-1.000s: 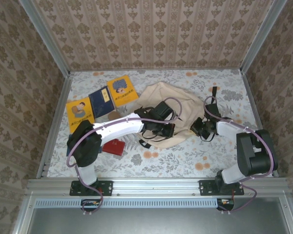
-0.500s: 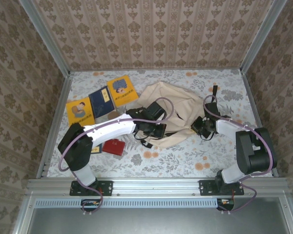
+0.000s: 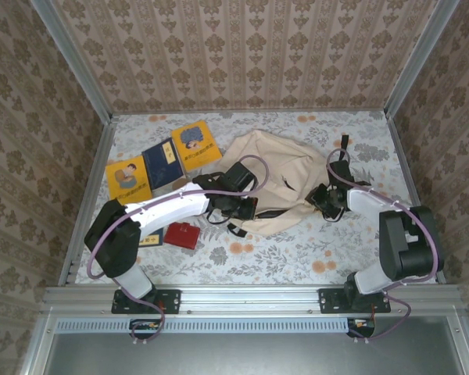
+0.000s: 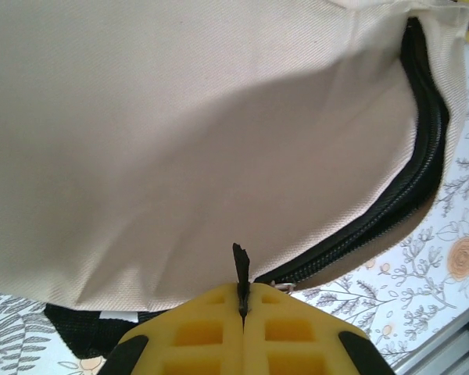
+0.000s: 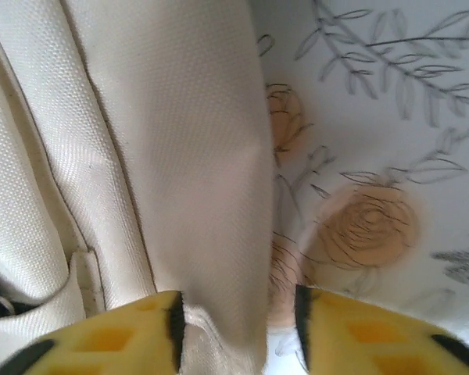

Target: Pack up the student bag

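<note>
My left gripper [image 4: 242,303] is clenched on the black zipper pull [image 4: 239,267] of the student bag [image 3: 285,168], which lies mid-frame in the top view. My right gripper [image 5: 236,303] is released, with a fold of the bag's fabric between its parted fingers.

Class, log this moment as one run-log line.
left gripper: shut on zipper tab | right gripper: open, astride bag edge | books: left of bag

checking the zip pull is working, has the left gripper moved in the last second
Yes. In the top view the left gripper, shut on the student bag's black zipper tab, has shifted left, closer to the red booklet.
</note>
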